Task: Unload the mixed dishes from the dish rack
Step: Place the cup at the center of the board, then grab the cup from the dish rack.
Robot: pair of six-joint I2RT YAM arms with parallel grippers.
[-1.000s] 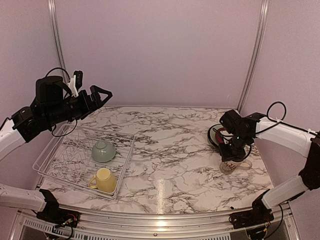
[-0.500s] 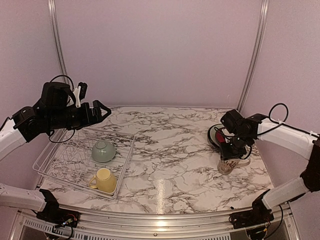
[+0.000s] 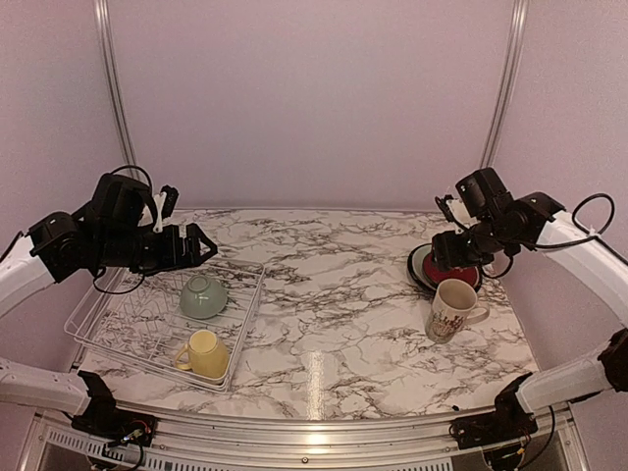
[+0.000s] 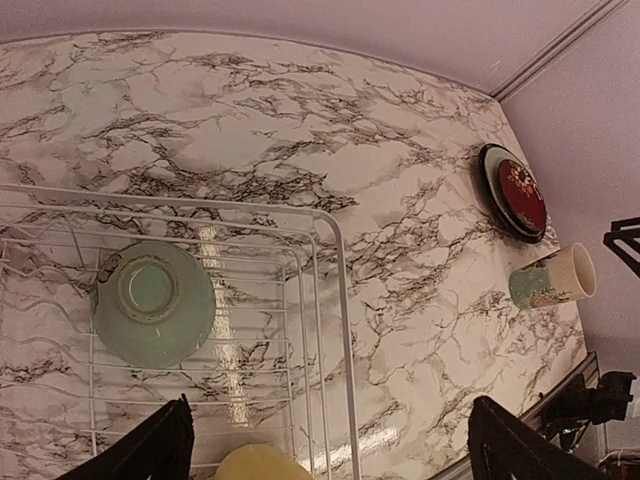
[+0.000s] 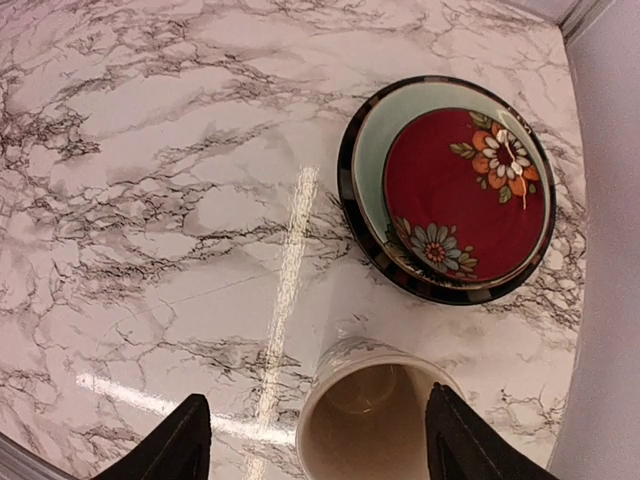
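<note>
Marble-patterned surface [image 3: 334,285] fills the middle of the top view. The dish rack [image 3: 248,314] lies at its lower left, and two of the mixed dishes are inside it.

At centre right of that view three plates sit stacked outside the rack. The black-rimmed cream plate [image 5: 350,195] is at the bottom, the pale green plate [image 5: 372,150] is on it, and the dark red patterned plate [image 5: 460,190] is on top.

The small pale green bowl [image 3: 203,296] rests upside down in the upper part of the rack, its foot ring facing up. The pale yellow mug [image 3: 206,353] stands near the rack's lower right corner. The cream floral mug [image 3: 451,310] stands upright just below the plates.

The left gripper [image 4: 325,450] hangs above the rack's right edge, its fingers spread wide and empty. The right gripper [image 5: 315,440] sits over the floral mug, its fingers also spread wide and empty.

The bowl looks like the likeliest trouble. Its rounded, inverted wall gives the fingers little to pinch, so it may squirt free. A low approach could also snag a wire prong and drag the light rack. On the right, a careless move could clip the floral mug into the plates.
</note>
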